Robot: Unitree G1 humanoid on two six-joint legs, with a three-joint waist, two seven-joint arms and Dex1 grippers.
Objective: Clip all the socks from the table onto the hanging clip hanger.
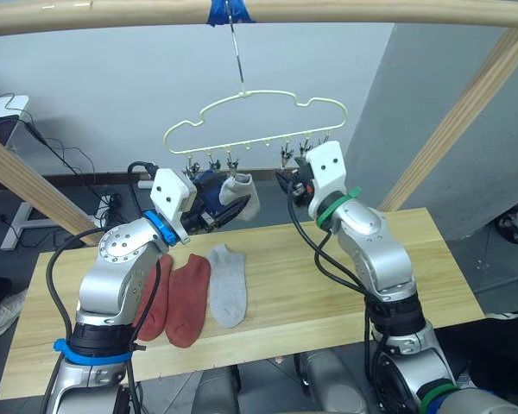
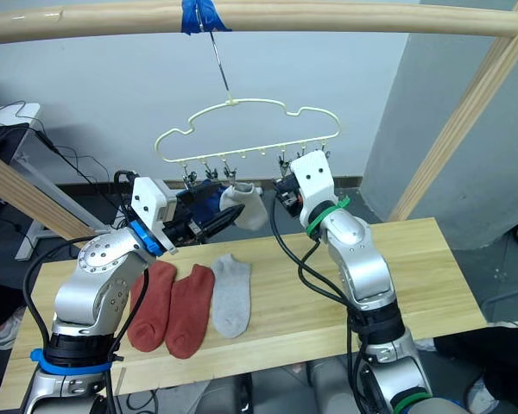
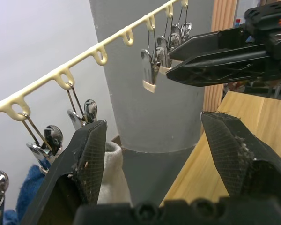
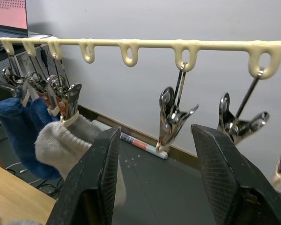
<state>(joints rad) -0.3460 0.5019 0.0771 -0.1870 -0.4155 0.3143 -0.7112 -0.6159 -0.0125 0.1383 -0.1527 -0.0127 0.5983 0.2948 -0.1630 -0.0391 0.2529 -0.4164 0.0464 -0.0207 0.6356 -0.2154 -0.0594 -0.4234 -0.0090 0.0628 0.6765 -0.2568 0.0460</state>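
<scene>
Nearest, on the table (image 1: pixel 345 285): two rust-red socks (image 1: pixel 188 300) and one grey sock (image 1: pixel 228 285) lie side by side. Above, left gripper (image 3: pixel 152 154) gapes, empty, by the hung grey sock (image 1: pixel 244 193) and blue socks (image 1: pixel 209 194). Right gripper (image 4: pixel 152 176) also spread, holding nothing, just below a bare clip (image 4: pixel 171 119). Farther up, the clip hanger (image 1: pixel 259 116) hangs from the pole (image 1: pixel 345 10). The head views give the table; the wrist views show the clips up close.
</scene>
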